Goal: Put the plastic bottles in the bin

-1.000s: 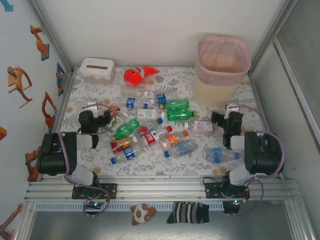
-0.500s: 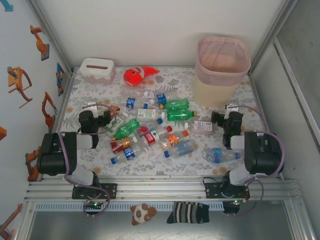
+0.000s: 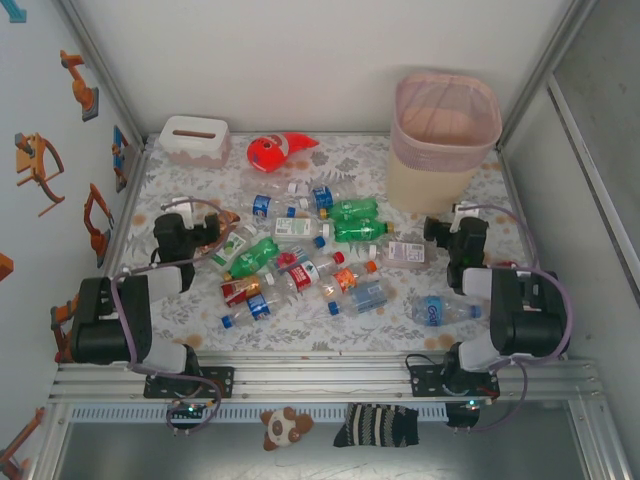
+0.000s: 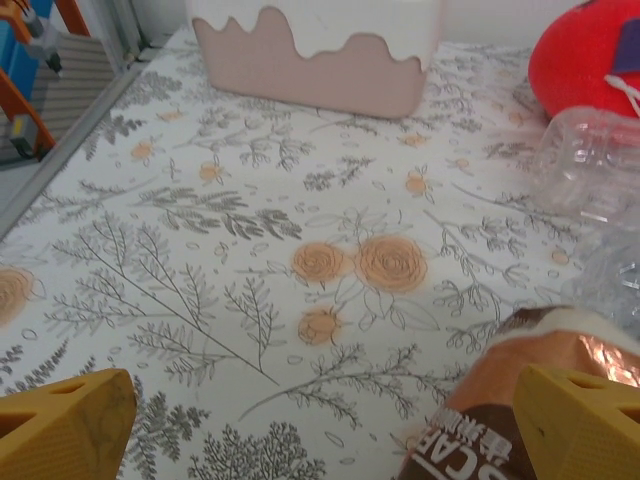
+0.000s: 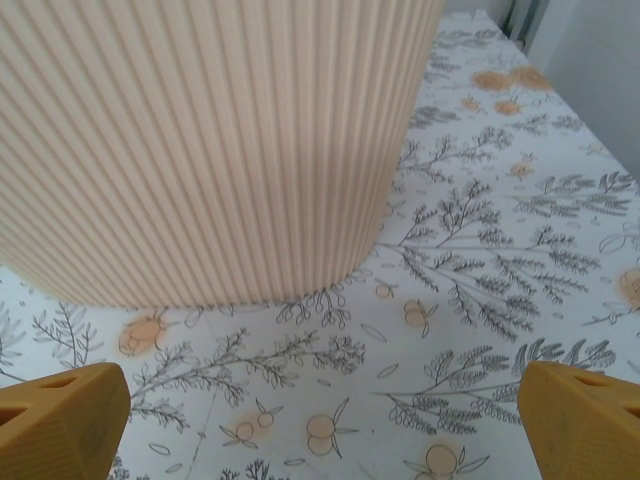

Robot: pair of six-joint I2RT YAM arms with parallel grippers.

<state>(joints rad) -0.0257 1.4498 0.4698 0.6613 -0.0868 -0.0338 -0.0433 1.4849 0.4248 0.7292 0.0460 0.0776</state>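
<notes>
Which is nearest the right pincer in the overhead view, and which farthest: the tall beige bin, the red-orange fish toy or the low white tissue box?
1. Tall beige bin, back right, just beyond the right pincer.
2. Red-orange fish toy, at the back, left of centre.
3. Low white tissue box, back left corner.

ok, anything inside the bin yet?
Inside the bin, just the pink liner shows, nothing lying in it. The near inner wall and part of the bottom sit hidden behind the rim.
</notes>
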